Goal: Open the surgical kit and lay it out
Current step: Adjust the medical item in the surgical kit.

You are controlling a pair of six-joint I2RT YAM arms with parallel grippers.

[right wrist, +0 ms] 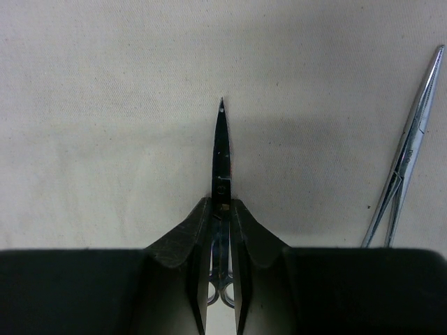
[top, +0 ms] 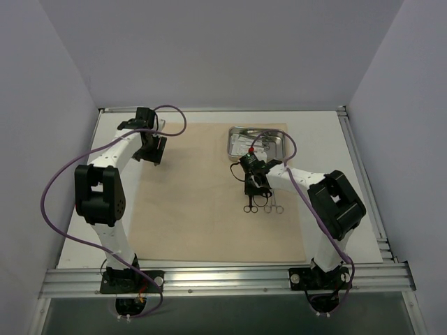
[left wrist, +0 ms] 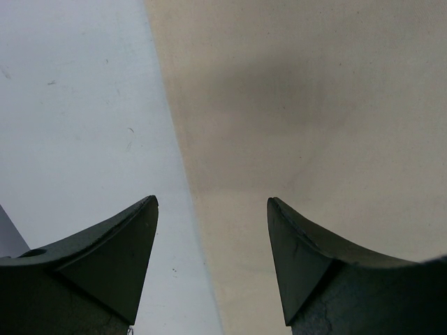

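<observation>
Where the beige cloth wrap [top: 209, 209] lies spread flat over the middle of the white table [top: 335, 174], the kit's pieces sit toward its far right part. Listed first, the steel tray [top: 230, 143] stands at the wrap's far right corner; its contents are too small to tell. Just on the near side of it, the right gripper [right wrist: 221, 209] has its fingers pressed tight on a slim pair of scissors [right wrist: 221, 153], pinching the shank just above the ring handles; the pair's blades are closed and its tip points away from the wrist. Whether it rests on the cloth or is lifted cannot be told. To its right and apart from it, a clamp [right wrist: 408, 153] lies on the cloth with its blades together. At the wrap's far left edge, the left gripper [left wrist: 213, 202] has its jaws wide apart and holds nothing; one finger is over bare table, the other over cloth, and the cloth's edge runs between them.
</observation>
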